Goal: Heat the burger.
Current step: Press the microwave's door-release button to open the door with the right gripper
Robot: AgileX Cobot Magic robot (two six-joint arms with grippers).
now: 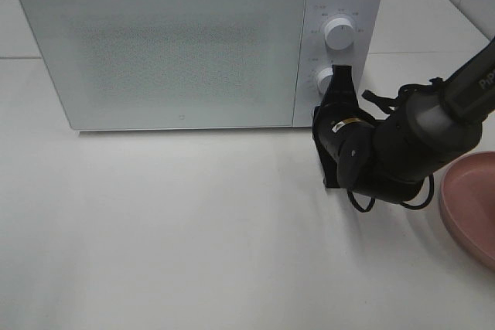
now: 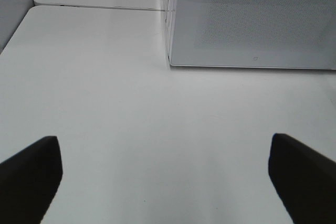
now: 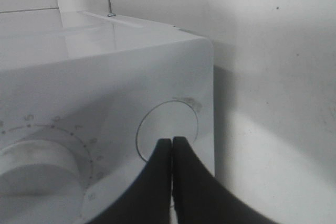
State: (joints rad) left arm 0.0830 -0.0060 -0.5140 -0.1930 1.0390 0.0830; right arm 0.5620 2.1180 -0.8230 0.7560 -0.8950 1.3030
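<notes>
Our left gripper (image 2: 165,179) hovers over the table (image 2: 105,77), fingers spread wide. Beside a pink bowl (image 1: 470,202), our right gripper (image 1: 340,75) reaches out, fingers pressed together, tips at a knob (image 3: 168,121) on the microwave (image 1: 170,44), which stands at the back, door shut. We cannot see the burger.

The left gripper (image 2: 164,142) holds its two dark fingers (image 2: 29,177) wide apart at the lower corners of the frame, above the white table (image 2: 105,103). The microwave (image 2: 252,19), door closed, fills the upper right.
</notes>
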